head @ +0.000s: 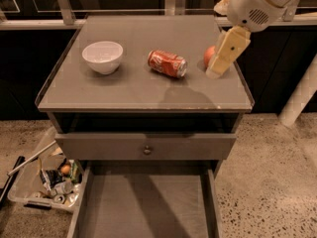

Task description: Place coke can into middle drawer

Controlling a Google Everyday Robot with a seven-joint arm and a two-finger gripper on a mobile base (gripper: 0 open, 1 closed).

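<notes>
We see the coke can [167,64] lying on its side near the middle of the tabletop [124,90]. Its long axis runs from 10 o'clock to 4 o'clock, with the silver end facing 4 o'clock. At its 9 o'clock, well apart, sits a white bowl [102,57]; bare surface lies between them and toward the front edge at 6 o'clock. At its 3 o'clock is an apple [209,56], partly hidden by the gripper [214,73], which tilts down toward 7 o'clock, near the can but apart. The gripper is open. Below, at 6 o'clock, the middle drawer [148,202] is pulled out under a closed knobbed drawer front [146,146].
</notes>
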